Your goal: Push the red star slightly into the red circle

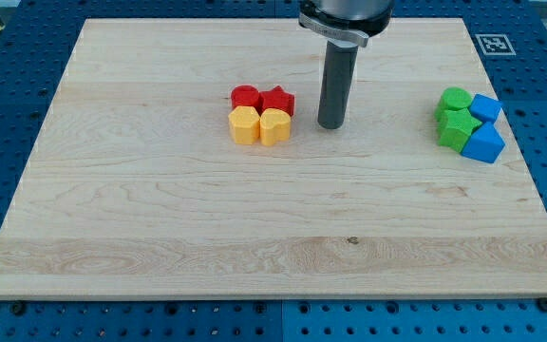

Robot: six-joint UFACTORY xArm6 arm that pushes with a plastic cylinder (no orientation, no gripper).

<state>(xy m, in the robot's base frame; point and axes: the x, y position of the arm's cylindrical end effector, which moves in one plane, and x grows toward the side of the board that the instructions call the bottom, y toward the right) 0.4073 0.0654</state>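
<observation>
Hand-wise, I'm only carrying a smooth dark rod, nothing grasped; my tip (330,125) is resting on the pale wooden desk (160,218), near the red star (277,101), which is touching the red circle (246,97).

Two yellow blocks (258,125) sit mid-tabletop (207,247); green blocks (455,119) and blue blocks (485,128) cluster at the view's right.

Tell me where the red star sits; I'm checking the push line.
The red star sits above centre, touching the red circle on its left, with my tip to its right.
</observation>
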